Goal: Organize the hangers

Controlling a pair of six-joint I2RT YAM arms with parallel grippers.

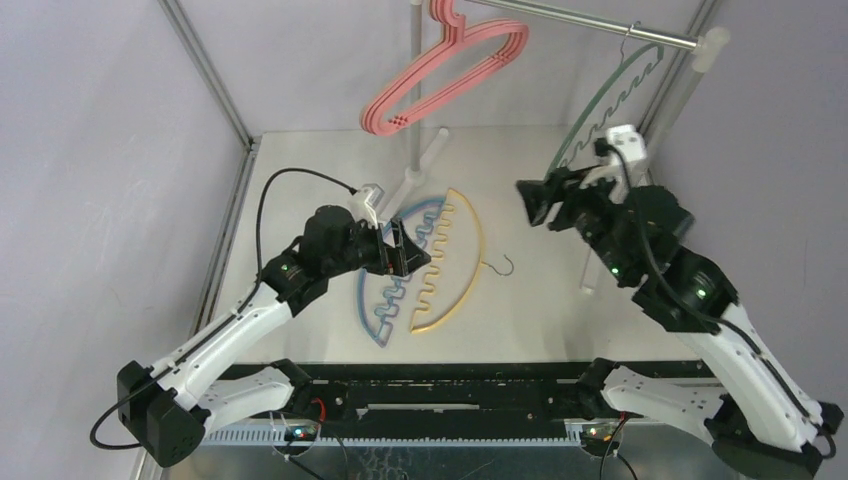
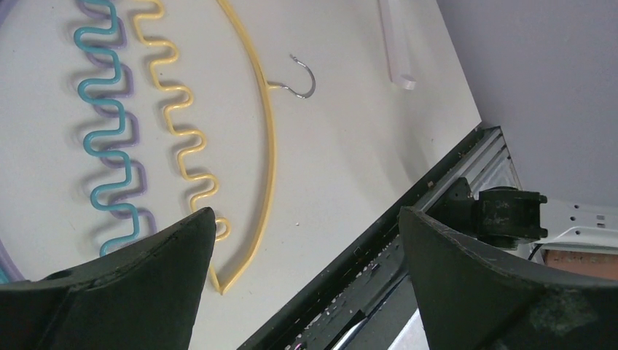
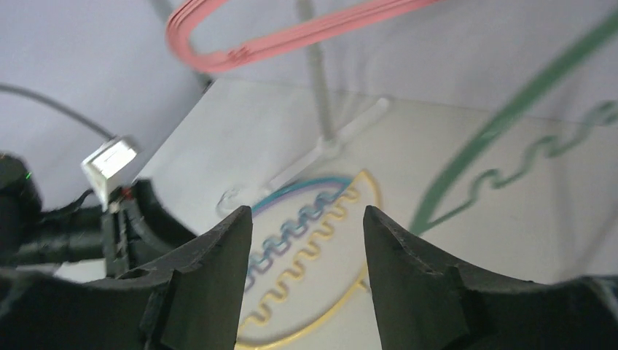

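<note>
Several pink hangers (image 1: 450, 75) and a green wavy hanger (image 1: 610, 105) hang on the grey rail (image 1: 590, 22). A yellow wavy hanger (image 1: 468, 262) lies flat on the table beside stacked blue (image 1: 372, 318) and purple hangers. My left gripper (image 1: 405, 250) is open and empty, hovering over the blue and yellow hangers; its wrist view shows the yellow hanger (image 2: 271, 146), the blue one (image 2: 102, 117) and the purple one (image 2: 135, 175) under it. My right gripper (image 1: 535, 202) is open and empty, raised to the right of the yellow hanger, below the green one (image 3: 503, 120).
The rail stands on white poles (image 1: 418, 100), with a clear foot (image 2: 397, 51) on the table. Grey walls close the left and right sides. A black rail (image 1: 450, 385) runs along the table's near edge.
</note>
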